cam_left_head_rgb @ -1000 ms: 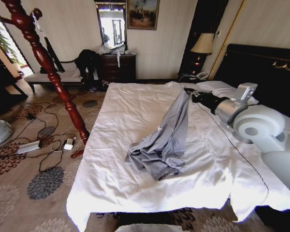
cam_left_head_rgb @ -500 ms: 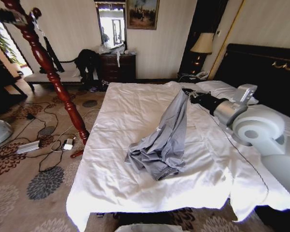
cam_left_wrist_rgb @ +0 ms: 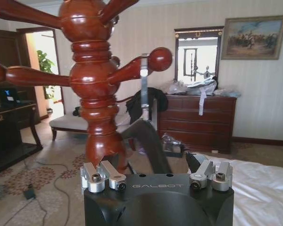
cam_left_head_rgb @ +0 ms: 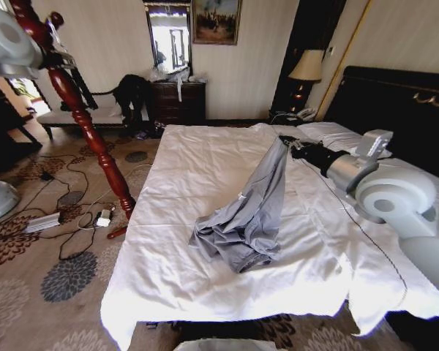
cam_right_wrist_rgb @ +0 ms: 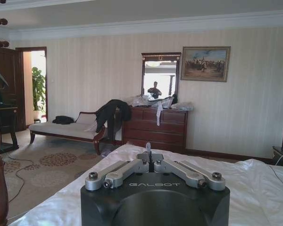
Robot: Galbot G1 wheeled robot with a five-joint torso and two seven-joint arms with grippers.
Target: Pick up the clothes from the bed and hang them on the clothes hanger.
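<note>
The right gripper [cam_left_head_rgb: 285, 141] pinches the shirt [cam_left_head_rgb: 249, 212] (by its top edge); lift higher so the hem clears the bed [cam_left_head_rgb: 183, 168].

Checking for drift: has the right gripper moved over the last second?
Barely. The right gripper stays clamped on the shirt near the white pillow, shifting only slightly sideways against it.

Right gripper [cam_left_head_rgb: 284, 141] clamping grey-blue shirt [cam_left_head_rgb: 247, 208] (lower folds heaped) over white bed [cam_left_head_rgb: 190, 168].
</note>
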